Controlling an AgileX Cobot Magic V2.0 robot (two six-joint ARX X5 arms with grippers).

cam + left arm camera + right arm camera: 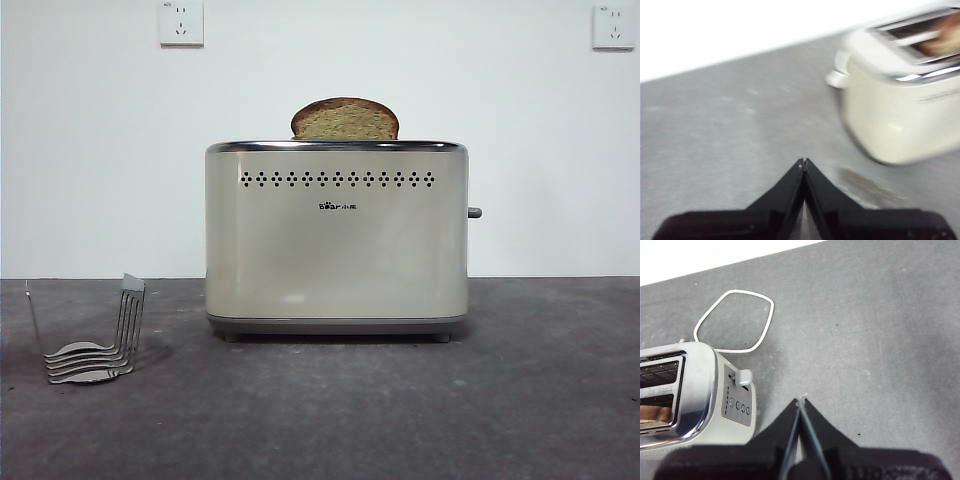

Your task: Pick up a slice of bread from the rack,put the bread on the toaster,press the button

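Observation:
The slice of bread [345,120] stands upright in the top slot of the cream toaster [336,240], its rounded top sticking above the chrome rim. It shows as a brown blur in the left wrist view [942,42] and in a slot in the right wrist view [655,414]. The silver wire rack [95,345] stands empty at the front left. The button [474,212] sticks out from the toaster's right side; it also shows in the right wrist view [742,377]. My left gripper [803,162] is shut and empty beside the toaster [900,110]. My right gripper [801,399] is shut and empty, above the table near the button.
Two white wall sockets [181,22] [613,26] sit high on the back wall. A white cable loop [735,320] lies on the dark table behind the toaster [695,395]. Neither arm shows in the front view.

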